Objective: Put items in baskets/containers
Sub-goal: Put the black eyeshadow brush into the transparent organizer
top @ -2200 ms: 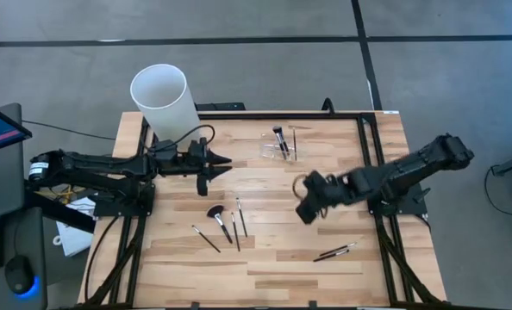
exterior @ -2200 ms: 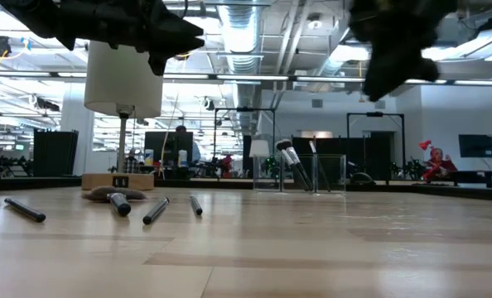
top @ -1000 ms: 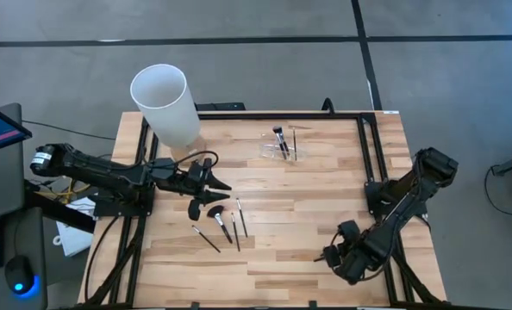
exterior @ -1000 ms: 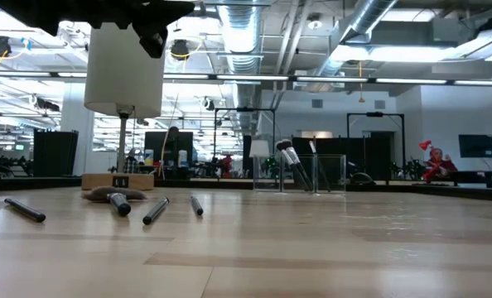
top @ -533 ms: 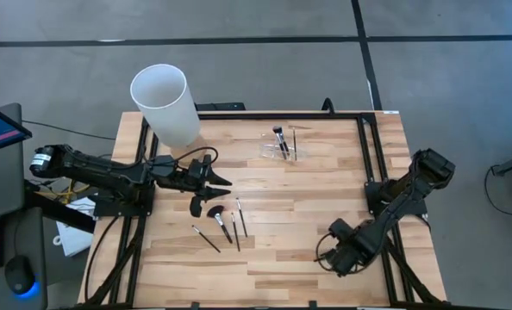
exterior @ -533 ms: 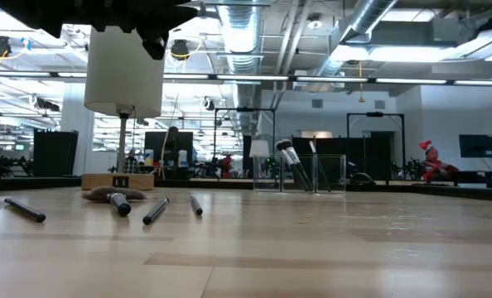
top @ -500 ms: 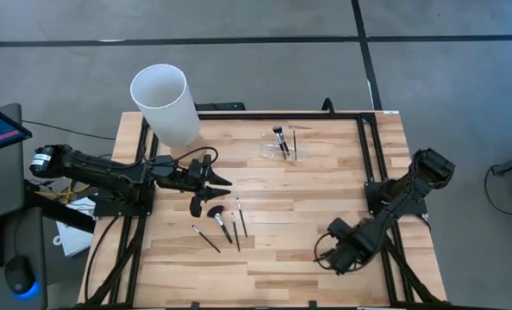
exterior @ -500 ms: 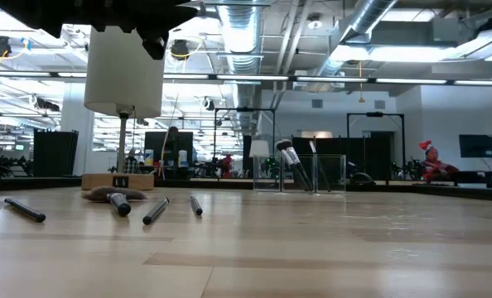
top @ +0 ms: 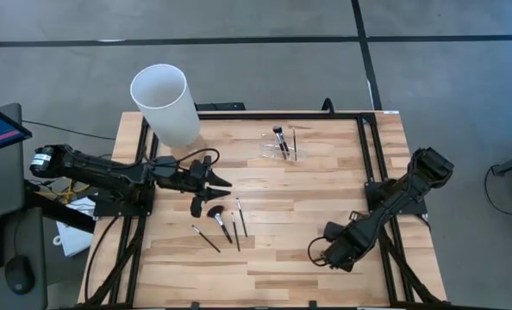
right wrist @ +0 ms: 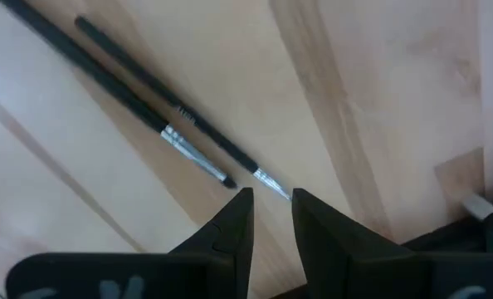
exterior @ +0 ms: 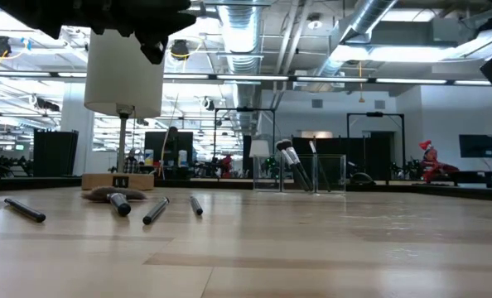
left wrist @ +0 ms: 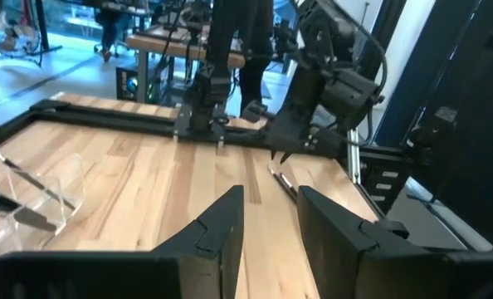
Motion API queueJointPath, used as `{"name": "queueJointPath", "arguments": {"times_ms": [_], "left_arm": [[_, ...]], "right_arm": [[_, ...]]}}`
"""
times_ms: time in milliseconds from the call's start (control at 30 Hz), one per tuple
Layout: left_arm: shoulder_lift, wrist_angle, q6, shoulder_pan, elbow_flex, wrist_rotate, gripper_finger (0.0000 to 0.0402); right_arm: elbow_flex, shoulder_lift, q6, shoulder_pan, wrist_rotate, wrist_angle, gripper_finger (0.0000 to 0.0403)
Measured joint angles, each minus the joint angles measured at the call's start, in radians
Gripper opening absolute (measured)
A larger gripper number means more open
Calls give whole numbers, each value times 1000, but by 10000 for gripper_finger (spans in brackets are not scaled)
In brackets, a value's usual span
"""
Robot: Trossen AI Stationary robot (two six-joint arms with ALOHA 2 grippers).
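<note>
Two thin dark brushes [right wrist: 105, 83] [right wrist: 172, 112] with silver ferrules lie side by side on the wood near the table's near right. My right gripper [right wrist: 271, 203] [top: 319, 256] points down just above their tip ends, open, and holds nothing. Several more brushes [top: 226, 228], one with a fan head [top: 214, 210], lie flat left of centre. My left gripper [top: 227, 182] [left wrist: 271, 208] hovers level above and just beyond them, open and empty. The clear holder [top: 280, 148] [exterior: 300, 170] stands at the far centre, brushes leaning in it.
A tall white cylinder [top: 165, 103] stands at the far left corner on a wooden base [exterior: 118, 180]. A black frame rail [top: 282, 114] runs around the tabletop. Bare wood [top: 273, 194] lies between the two arms.
My right gripper has moved down and toward the table's near right corner, over the two brushes at the near right, and has rolled about its own axis while still pointing down.
</note>
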Motion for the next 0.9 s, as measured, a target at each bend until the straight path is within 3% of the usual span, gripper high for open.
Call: {"name": "queueJointPath", "arguments": {"times_ms": [300,500,700,800,900], "left_arm": [[0,-7,-30,-46,0,0,113],[0,-4,-25,-58,0,1,113],[0,-6,-51,-80,0,34,113],[0,-12,-123,-72,0,17,113],[0,-42,-153,-56,0,15,113]], "right_arm": [[0,0,62,11,9,17,76],[0,0,111,-22,9,153,76],[0,0,190,-74,150,267,76],[0,0,168,-112,234,362,76],[0,0,128,-160,251,404,76]]}}
